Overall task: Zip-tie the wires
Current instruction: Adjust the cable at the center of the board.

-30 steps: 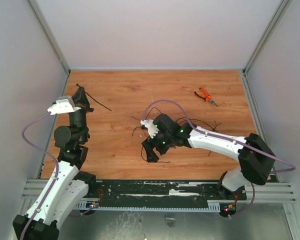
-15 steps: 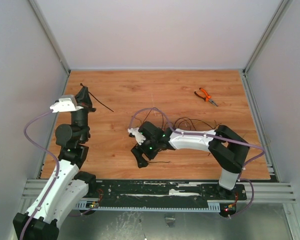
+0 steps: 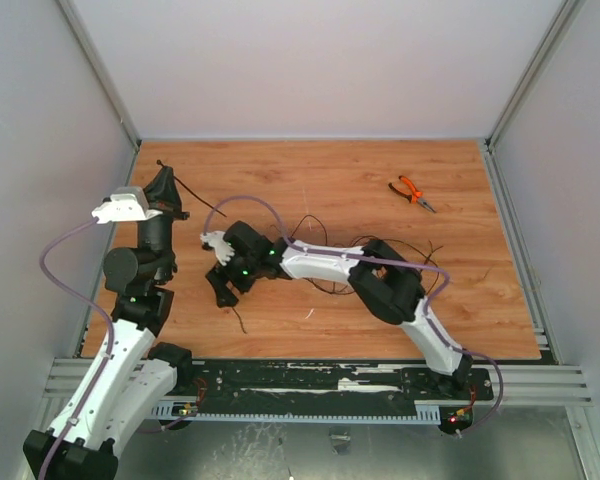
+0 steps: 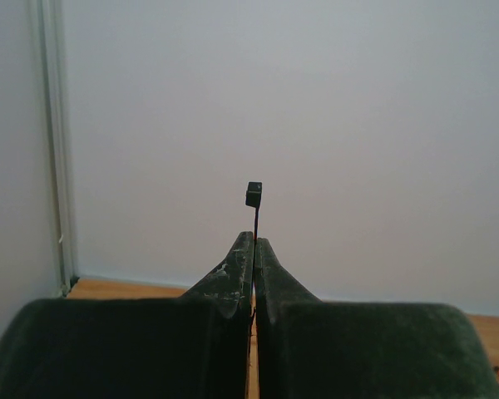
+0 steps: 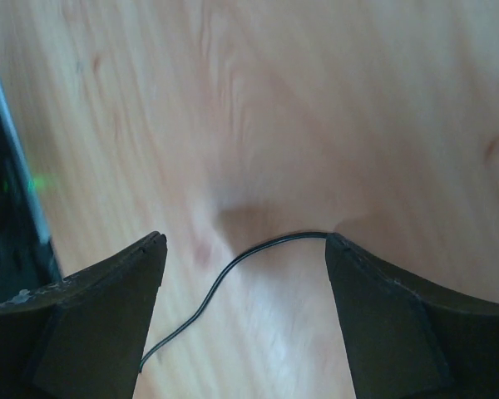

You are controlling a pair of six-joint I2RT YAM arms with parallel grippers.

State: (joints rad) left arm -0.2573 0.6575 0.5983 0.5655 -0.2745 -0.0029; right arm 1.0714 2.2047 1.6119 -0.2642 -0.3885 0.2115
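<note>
Left gripper [image 4: 254, 243] pressed shut on thin black plastic zip tie [image 4: 254, 194], square head up; right gripper [image 5: 245, 241] spread over one strand of the loose thin black wires [image 5: 233, 259] on wooden table [image 3: 280, 180]; risk: floppy strand slips out as jaws close

No text, label, brand, number or sign can be read anywhere in these views.

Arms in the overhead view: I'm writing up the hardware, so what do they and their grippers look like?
Both arms, left arm and right arm, have white link shells with black joints. A lilac cable runs along each. The right wrist shows green lights; the left wrist carries a white bracket. Gripper fingers are dark, wedge-shaped, scuffed.
</note>
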